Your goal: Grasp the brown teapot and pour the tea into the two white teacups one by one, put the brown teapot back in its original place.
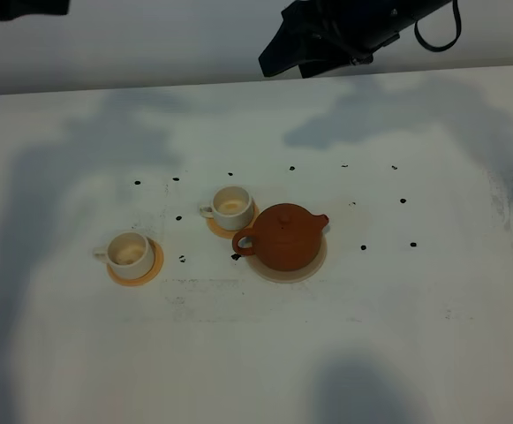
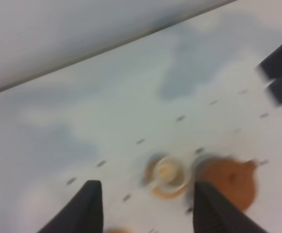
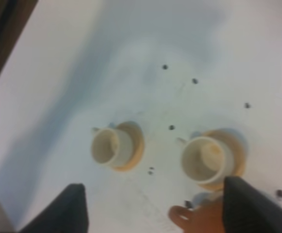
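White worktop (image 1: 388, 344): L end effector (image 2: 145, 187), R end effector (image 3: 155, 185) spread, empty. Grabbing squat reddish-brown clay teapot (image 1: 282, 237) might clip small white ceramic cup (image 1: 232, 208) just beside.

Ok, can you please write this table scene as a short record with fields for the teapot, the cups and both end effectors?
teapot: brown teapot, upright, lid on, on the beige disc
left teacup: on an orange coaster
right teacup: on a second orange coaster, beside the teapot handle
left end effector: open, holding nothing
right end effector: open, holding nothing
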Robot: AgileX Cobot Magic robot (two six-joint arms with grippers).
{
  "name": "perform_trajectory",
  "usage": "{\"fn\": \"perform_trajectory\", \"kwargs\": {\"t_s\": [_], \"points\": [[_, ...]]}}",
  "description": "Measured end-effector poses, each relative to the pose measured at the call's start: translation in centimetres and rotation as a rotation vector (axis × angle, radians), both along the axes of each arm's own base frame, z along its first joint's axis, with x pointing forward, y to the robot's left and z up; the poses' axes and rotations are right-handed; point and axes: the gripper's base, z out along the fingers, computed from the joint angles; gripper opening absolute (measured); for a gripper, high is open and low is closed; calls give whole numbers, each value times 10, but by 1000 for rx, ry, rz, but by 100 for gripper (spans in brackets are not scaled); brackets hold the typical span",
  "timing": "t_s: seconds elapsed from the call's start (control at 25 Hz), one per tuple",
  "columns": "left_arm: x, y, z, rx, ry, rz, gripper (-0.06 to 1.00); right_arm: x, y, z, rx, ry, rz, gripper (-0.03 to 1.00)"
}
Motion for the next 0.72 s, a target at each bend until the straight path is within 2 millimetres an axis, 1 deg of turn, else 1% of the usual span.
{"fn": "perform_trajectory", "kwargs": {"t_s": [0.2, 0.32, 0.4, 0.48, 0.64, 0.72], "points": [[-42, 14, -5, 50, -62, 112, 38, 0, 0, -2, -58, -10, 2, 56], [-75, 22, -13, 39, -95, 153, 36, -3, 7, -3, -62, 0, 6, 56], [-96, 27, -22, 39, -94, 177, 34, -6, 16, -3, -63, 7, 20, 56], [-119, 33, -28, 41, -106, 207, 33, -12, 31, -3, -74, 4, 57, 56], [-172, 46, -44, -4, -147, 297, 31, -27, 61, -6, -127, -13, 139, 56], [-199, 54, -53, -30, -173, 348, 31, -33, 72, -8, -153, -19, 167, 56]]}}
